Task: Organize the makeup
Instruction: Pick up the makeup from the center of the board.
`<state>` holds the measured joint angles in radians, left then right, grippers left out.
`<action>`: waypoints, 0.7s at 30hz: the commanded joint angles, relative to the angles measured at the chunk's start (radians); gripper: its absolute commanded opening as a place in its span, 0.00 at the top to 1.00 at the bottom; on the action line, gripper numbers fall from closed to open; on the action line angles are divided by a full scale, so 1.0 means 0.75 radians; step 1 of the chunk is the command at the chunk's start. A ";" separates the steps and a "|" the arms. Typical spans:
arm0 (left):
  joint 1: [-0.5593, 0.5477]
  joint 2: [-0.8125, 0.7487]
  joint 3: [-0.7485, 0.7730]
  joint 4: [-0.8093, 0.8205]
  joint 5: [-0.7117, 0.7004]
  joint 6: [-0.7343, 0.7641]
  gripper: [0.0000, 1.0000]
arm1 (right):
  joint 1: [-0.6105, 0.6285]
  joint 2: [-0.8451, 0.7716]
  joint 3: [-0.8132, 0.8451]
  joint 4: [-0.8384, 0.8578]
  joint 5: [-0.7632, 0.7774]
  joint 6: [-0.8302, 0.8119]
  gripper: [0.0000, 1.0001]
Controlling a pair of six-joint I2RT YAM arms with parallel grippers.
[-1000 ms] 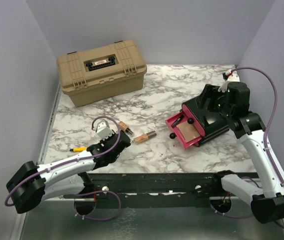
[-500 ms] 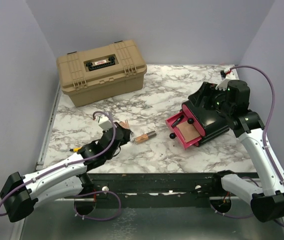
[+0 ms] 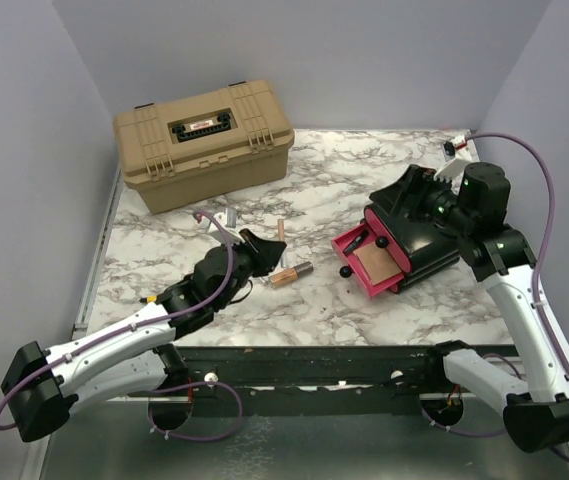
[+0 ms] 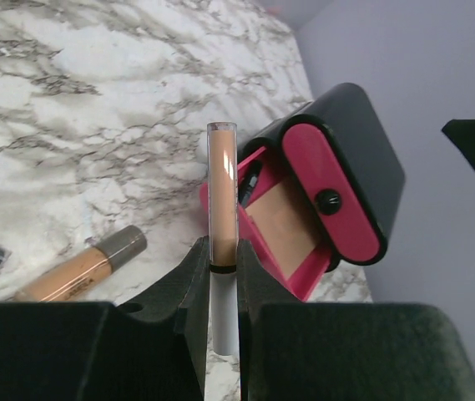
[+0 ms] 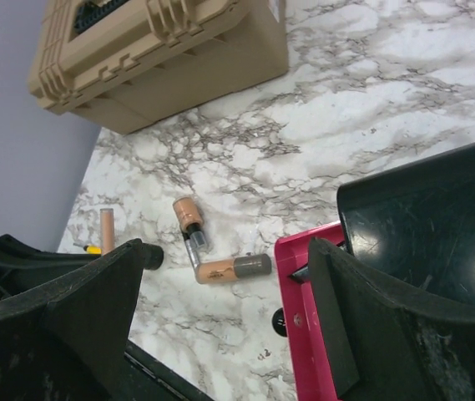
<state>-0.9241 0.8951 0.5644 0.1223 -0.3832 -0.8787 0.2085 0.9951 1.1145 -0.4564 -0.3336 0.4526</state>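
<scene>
Swung off the counter [image 3: 364,180] toward the open pink drawer [image 4: 291,230], the left gripper [image 4: 223,251] stays clenched on a slim peach tube [image 4: 222,188], likely to pass it to the other gripper, while the right gripper [image 5: 224,249] hangs released by the box [image 3: 419,235].
</scene>
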 commanded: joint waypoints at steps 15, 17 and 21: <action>-0.001 0.151 0.161 0.287 0.293 0.053 1.00 | 0.004 -0.148 0.001 -0.008 -0.163 -0.058 0.14; -0.002 0.160 0.165 0.309 0.327 0.067 1.00 | 0.004 -0.157 -0.008 0.002 -0.166 -0.042 0.14; -0.005 0.152 0.164 0.334 0.396 0.122 1.00 | 0.003 -0.157 -0.035 0.040 -0.163 0.021 0.15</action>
<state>-0.9245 1.0119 0.6651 0.3233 -0.1753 -0.8410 0.2085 0.8867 1.1049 -0.4484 -0.4324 0.4316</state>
